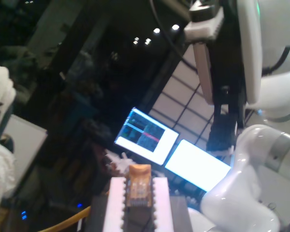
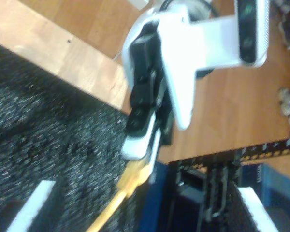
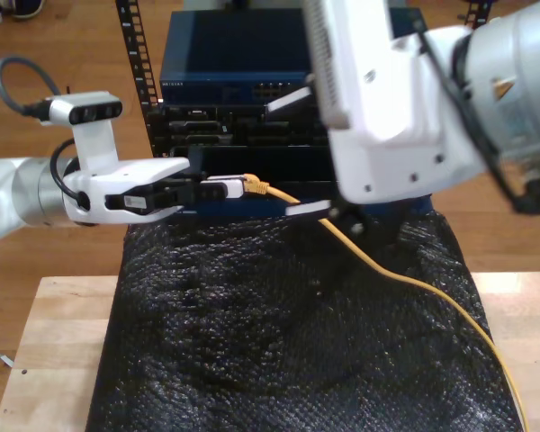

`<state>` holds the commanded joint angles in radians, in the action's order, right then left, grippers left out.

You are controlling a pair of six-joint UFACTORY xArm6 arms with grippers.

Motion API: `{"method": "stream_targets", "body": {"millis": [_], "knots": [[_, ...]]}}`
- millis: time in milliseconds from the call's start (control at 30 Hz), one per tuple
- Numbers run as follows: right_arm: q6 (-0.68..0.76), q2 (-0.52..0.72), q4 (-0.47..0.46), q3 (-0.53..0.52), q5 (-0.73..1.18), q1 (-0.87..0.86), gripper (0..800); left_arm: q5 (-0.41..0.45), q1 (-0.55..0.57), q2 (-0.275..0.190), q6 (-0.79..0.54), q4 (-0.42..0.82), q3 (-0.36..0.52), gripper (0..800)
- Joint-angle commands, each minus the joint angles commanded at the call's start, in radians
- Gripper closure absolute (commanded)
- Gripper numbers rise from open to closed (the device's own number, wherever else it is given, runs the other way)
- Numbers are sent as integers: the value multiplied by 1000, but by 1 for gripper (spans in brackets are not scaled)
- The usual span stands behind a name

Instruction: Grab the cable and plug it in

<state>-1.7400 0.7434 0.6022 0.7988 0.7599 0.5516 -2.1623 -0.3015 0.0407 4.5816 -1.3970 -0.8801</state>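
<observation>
Hand grips cable plug before rack

My first hand, at the exterior view's left, pinches the one yellow cable by its plug. My second hand is spread wide just beside. One black mat covers the worktop; one rack stands behind.

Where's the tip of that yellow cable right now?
The cable's plug is pinched in my first gripper, left of centre in the exterior view, raised above the black mat just before the dark equipment rack.

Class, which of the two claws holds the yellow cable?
My first claw, at the exterior view's left, grips the yellow cable; my second claw stands open.
</observation>
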Motion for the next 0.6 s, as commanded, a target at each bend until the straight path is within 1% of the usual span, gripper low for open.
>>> {"method": "stream_targets", "body": {"millis": [167, 400, 433, 500, 600], "knots": [[-12, -2, 2, -9, -29, 6, 2, -40, 0, 5, 0, -38, -2, 792], [-14, 5, 0, -25, -68, 28, 4, -78, -2, 29, 0, -58, -3, 787], [-14, 5, 0, -26, -69, 32, 14, -80, -2, 29, 2, -58, -3, 786], [-14, 5, 2, -31, -75, 37, 65, -87, -2, 29, 3, -60, -3, 787], [-14, 0, 0, -32, -87, 38, 89, -109, -3, 35, 3, -60, -3, 787]]}}
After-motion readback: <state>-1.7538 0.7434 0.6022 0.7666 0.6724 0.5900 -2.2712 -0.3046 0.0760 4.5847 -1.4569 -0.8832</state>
